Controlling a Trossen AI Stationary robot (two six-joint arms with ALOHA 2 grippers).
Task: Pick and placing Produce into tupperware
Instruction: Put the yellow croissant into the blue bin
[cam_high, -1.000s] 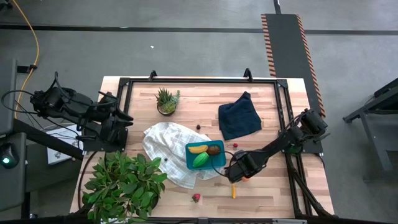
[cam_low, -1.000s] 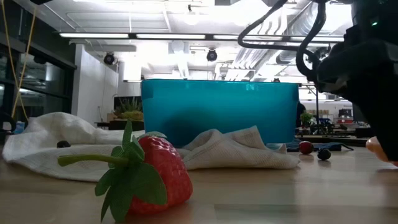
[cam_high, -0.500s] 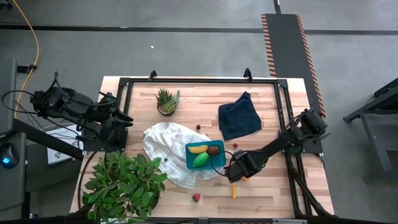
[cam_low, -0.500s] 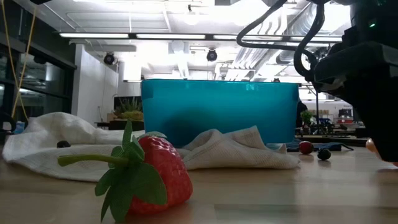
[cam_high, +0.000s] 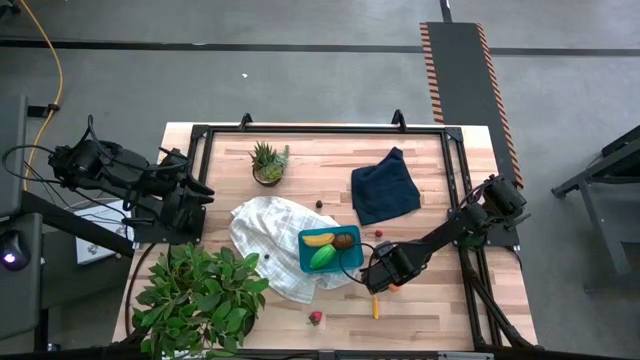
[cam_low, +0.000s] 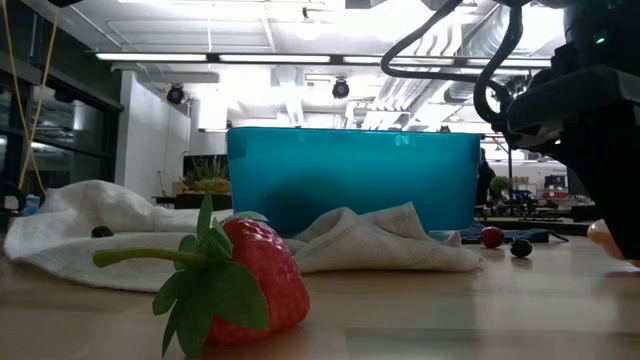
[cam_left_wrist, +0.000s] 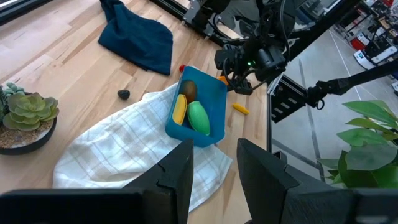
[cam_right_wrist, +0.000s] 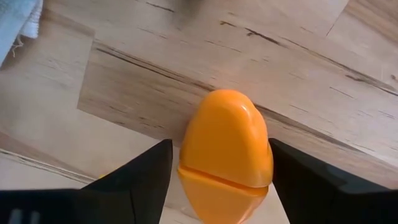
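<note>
The teal tupperware (cam_high: 330, 250) sits on a white checked cloth (cam_high: 268, 238) and holds a yellow banana (cam_high: 318, 239), a brown round fruit (cam_high: 344, 241) and a green fruit (cam_high: 322, 257). To its right, my right gripper (cam_high: 385, 274) points down, open. Its fingers stand on either side of an orange wedge (cam_right_wrist: 227, 143) that lies on the table. A carrot (cam_high: 376, 306) and a strawberry (cam_high: 316, 318) lie near the front edge. Dark berries (cam_high: 319, 204) and a small red fruit (cam_high: 378, 234) lie loose. My left gripper (cam_left_wrist: 214, 168) waits open above the table's left edge. My right gripper comes at the orange wedge from above, one finger (cam_right_wrist: 149, 180) at each of its sides (cam_right_wrist: 186, 155). A thin gap shows at one finger. Whether the other finger touches the wedge I cannot tell. The wedge rests on the table.
A navy cloth (cam_high: 385, 187) lies at the back right, and a small potted succulent (cam_high: 268, 162) stands at the back left. A big leafy plant (cam_high: 200, 295) fills the front left corner. A black frame (cam_high: 320, 129) runs along the table's edges.
</note>
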